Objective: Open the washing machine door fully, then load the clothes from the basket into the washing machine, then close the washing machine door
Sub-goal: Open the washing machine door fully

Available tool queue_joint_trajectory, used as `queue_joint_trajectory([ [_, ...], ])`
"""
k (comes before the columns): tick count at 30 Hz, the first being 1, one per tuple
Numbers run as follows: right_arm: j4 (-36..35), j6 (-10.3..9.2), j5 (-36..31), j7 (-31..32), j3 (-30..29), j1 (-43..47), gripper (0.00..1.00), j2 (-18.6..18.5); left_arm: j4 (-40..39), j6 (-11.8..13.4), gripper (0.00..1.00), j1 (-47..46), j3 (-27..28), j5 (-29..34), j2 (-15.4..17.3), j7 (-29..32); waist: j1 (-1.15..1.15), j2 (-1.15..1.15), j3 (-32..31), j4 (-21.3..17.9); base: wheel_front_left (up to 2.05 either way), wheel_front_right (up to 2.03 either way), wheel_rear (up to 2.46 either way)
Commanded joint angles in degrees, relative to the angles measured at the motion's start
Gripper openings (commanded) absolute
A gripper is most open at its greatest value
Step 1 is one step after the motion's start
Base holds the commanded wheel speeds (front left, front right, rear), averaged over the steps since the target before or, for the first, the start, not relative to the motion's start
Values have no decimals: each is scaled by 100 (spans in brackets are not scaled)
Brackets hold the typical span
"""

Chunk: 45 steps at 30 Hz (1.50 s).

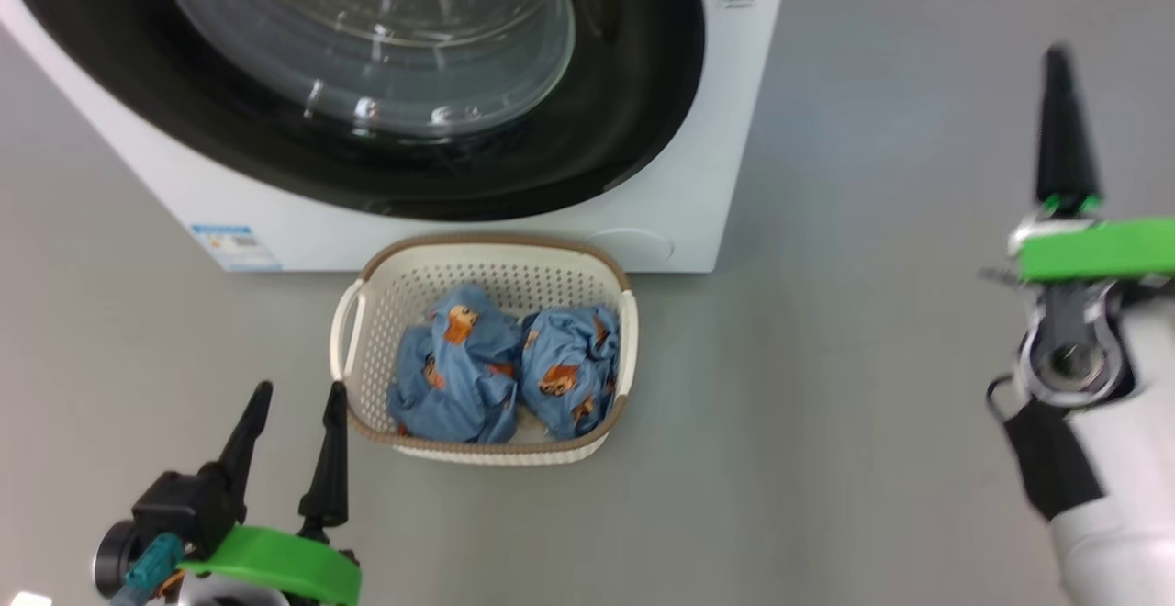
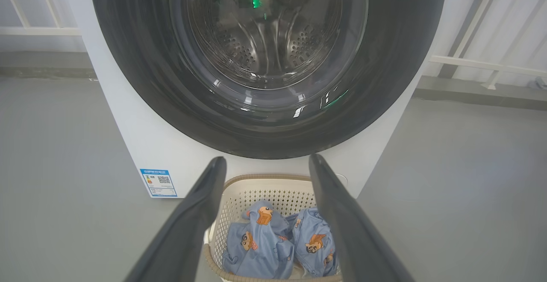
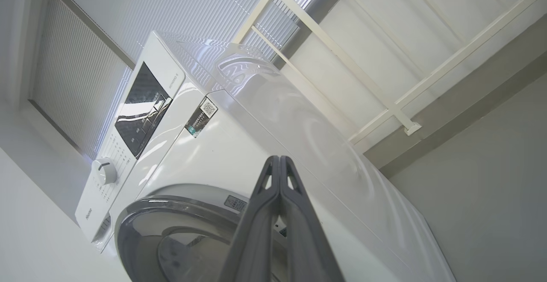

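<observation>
The white washing machine (image 1: 698, 202) stands ahead, its round black-rimmed door (image 1: 633, 83) closed flat against the front. Just in front of it on the floor sits the cream perforated basket (image 1: 367, 312), holding two bundles of light blue clothes (image 1: 500, 372) with orange-brown prints. My left gripper (image 1: 298, 399) hovers open at the basket's near left corner, fingers pointing toward the machine. My right gripper (image 1: 1057, 60) is raised far right of the machine, fingers pressed together on nothing. The right wrist view looks at the machine's side (image 3: 265, 145) and the door's rim (image 3: 141, 209) past the shut fingertips (image 3: 278, 160).
Grey floor (image 1: 872, 404) spreads to the left and right of the machine and basket. A white railing (image 3: 384, 98) and pale wall run behind the machine. A blue label sticker (image 2: 158, 182) sits on the machine's lower left front.
</observation>
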Motion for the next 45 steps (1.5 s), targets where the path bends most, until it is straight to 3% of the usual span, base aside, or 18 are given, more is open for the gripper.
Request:
queue_joint_trajectory([
  [1,-182,9,335,-26,205,-211,0,-84,-145,-5,100,-229,139,-51,73,-37,0,0,207,191,0,0,0],
  [6,-166,9,1429,86,610,-662,0,-615,-165,32,100,-394,-35,-169,73,-37,0,0,458,377,0,0,0],
  [12,-43,9,2743,1140,839,-1318,0,-1036,-195,99,100,-599,-231,-298,73,-37,0,0,812,570,0,0,0],
  [15,59,9,3028,1692,925,-1614,0,-1214,-216,129,100,-693,-307,-359,72,-37,0,0,973,660,0,0,0],
  [28,758,9,3701,3866,1017,-2830,0,-1517,-398,242,100,-1040,-634,-594,72,-37,0,0,1644,998,0,0,0],
  [37,1228,9,3744,4578,1091,-3353,0,-1436,-442,290,100,-1170,-744,-693,72,-37,0,0,1879,1091,0,0,0],
  [45,1492,9,3586,4813,1143,-3710,0,-1367,-500,336,100,-1255,-834,-773,72,-37,0,0,2064,1170,0,0,0],
])
